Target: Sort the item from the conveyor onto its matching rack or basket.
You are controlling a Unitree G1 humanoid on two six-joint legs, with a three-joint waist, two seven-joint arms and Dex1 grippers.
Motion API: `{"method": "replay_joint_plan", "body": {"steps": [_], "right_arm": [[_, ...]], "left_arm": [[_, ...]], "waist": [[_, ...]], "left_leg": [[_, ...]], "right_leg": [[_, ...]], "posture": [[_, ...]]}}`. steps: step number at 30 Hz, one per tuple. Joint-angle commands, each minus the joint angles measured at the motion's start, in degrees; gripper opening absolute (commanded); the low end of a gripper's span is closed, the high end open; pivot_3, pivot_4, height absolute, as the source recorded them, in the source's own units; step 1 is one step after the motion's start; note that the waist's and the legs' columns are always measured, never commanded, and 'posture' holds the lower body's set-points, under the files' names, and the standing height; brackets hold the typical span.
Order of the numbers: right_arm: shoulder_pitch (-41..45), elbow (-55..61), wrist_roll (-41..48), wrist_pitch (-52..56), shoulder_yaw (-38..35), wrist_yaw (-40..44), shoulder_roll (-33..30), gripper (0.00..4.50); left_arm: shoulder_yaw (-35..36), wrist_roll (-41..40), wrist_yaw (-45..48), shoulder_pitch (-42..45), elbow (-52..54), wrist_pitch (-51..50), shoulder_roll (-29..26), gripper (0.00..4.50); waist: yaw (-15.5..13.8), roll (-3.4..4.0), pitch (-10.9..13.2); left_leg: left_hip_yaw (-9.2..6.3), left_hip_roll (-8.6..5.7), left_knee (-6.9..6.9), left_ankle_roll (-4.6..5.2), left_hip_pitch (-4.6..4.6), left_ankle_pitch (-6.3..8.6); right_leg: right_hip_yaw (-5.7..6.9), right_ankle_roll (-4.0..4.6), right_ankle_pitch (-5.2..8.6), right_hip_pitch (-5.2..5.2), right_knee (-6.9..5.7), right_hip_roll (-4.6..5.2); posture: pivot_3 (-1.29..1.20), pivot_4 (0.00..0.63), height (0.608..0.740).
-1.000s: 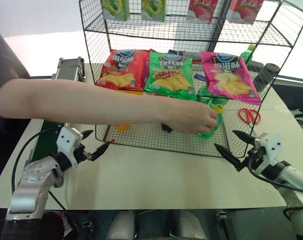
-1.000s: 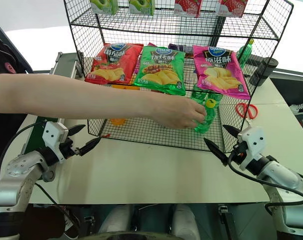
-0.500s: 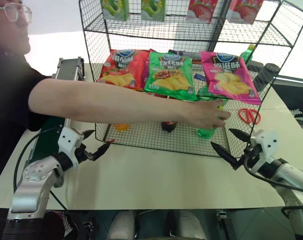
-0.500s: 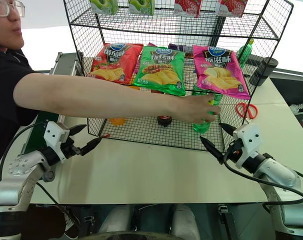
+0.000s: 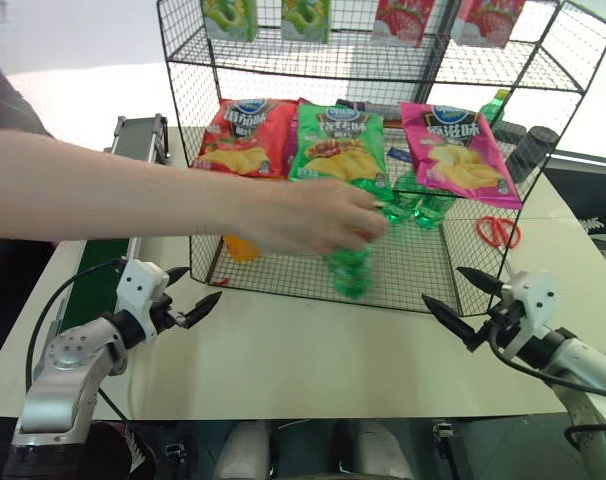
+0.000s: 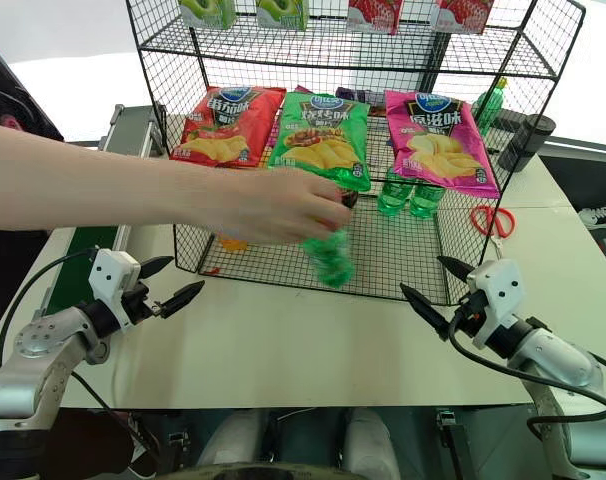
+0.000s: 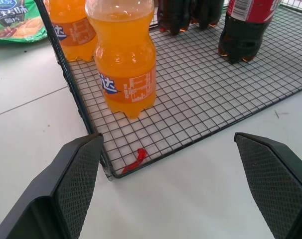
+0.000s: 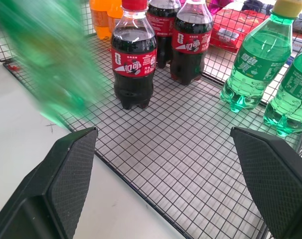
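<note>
Black wire-mesh rack (image 5: 383, 60), glossy snack bags (image 5: 339, 148)

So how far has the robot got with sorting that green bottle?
Not started, it seems. A person's hand holds a green soda bottle over the wire rack's bottom shelf, where two more green bottles stand. The left gripper and right gripper hover open and empty. Picking the bottle from the conveyor remains.

You are looking down on a cream-white table (image 5: 283, 350) whose top meets a second panel along a seam toward 3 o'clock. Bright light washes the pale surface beyond it at 11 o'clock almost white. Dark floor shows past the near table edge at 6 o'clock, and dark furniture (image 5: 593, 190) stands at 3 o'clock.
</note>
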State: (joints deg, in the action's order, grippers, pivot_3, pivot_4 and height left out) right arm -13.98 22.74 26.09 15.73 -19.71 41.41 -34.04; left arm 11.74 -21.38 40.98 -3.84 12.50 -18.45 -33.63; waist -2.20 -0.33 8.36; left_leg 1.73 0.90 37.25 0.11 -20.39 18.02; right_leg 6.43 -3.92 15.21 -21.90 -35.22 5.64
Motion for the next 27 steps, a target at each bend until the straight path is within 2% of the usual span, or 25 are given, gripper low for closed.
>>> {"method": "replay_joint_plan", "body": {"steps": [1,15,27], "right_arm": [[0.4,-0.6,0.4,-2.0,-1.2,0.3,0.3,4.44],[4.2,-4.0,-0.6,-4.4,0.5,-0.1,0.6,4.44],[5.8,-1.9,-0.6,-3.0,1.3,-2.2,0.7,4.44]], "left_arm": [[0.3,-0.1,-0.3,0.3,2.3,0.4,-0.3,4.50],[-0.4,0.6,-1.5,3.3,0.0,1.5,0.6,4.50],[-1.3,1.3,-1.8,5.2,-1.9,2.8,1.6,4.50]], "waist": [[0.0,0.00,0.0],[0.0,0.00,0.0],[0.0,0.00,0.0]], "left_leg": [[0.00,0.00,0.00,0.00,0.00,0.00],[0.01,-0.01,0.00,0.00,0.00,0.00],[0.01,-0.01,0.00,-0.01,0.00,0.00]], "right_leg": [[0.00,0.00,0.00,0.00,0.00,0.00],[0.00,0.00,0.00,0.00,0.00,0.00],[0.01,-0.01,0.00,0.00,-0.01,-0.02]], "posture": [[0.00,0.150,0.730],[0.00,0.150,0.730],[0.00,0.150,0.730]]}}
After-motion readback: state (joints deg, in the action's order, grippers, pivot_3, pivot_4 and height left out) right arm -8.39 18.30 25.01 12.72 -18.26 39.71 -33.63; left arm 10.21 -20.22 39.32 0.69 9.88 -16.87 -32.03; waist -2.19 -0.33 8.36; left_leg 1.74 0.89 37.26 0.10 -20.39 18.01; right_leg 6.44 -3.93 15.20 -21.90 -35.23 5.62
